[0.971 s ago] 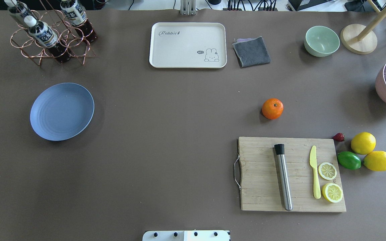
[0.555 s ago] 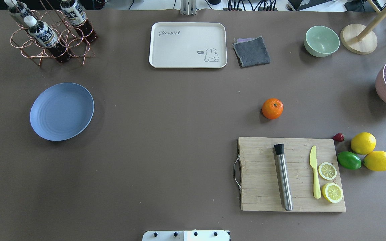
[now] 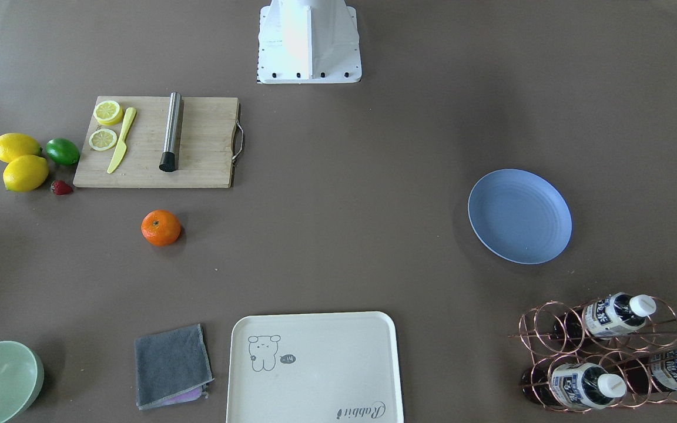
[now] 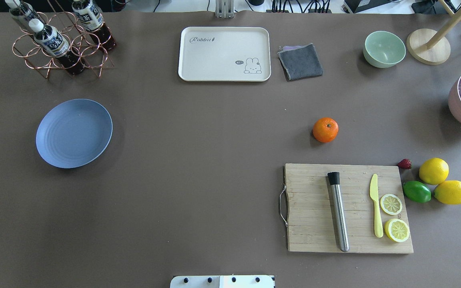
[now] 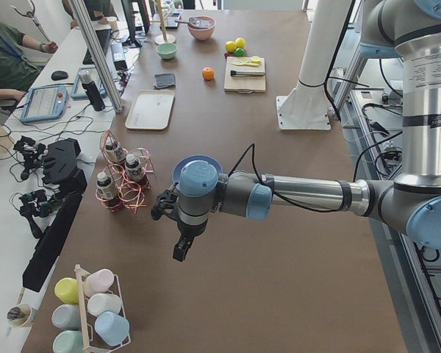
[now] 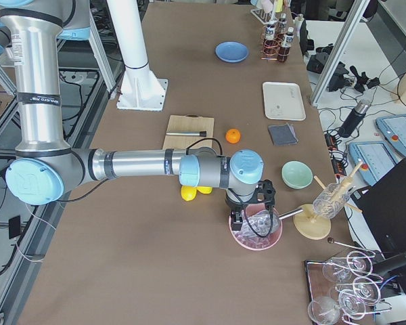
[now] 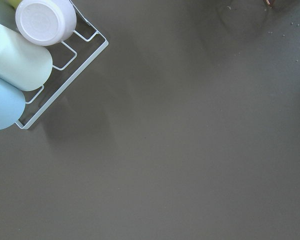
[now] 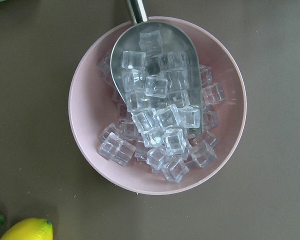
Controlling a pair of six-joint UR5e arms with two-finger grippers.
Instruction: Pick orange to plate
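The orange (image 4: pixel 325 129) rests on the brown table just beyond the cutting board, also seen in the front view (image 3: pixel 160 227). The light-blue plate (image 4: pixel 73 133) lies far off on the table's left side with nothing on it (image 3: pixel 519 215). Neither gripper shows in the overhead or front views. Only the left side view shows my left gripper (image 5: pixel 182 250), high over bare table beyond the plate, near a cup rack. My right gripper (image 6: pixel 247 218) hangs over the pink ice bowl at the table's right end. I cannot tell whether either is open or shut.
A wooden cutting board (image 4: pixel 318 240) carries a steel muddler, a yellow knife and lemon slices. Two lemons (image 4: pixel 433 171), a lime (image 4: pixel 416 191) and a strawberry lie to its right. Cream tray (image 4: pixel 198 60), grey cloth, green bowl (image 4: pixel 384 49), bottle rack (image 4: pixel 60 48) and pink ice bowl (image 8: pixel 90 100) line the edges.
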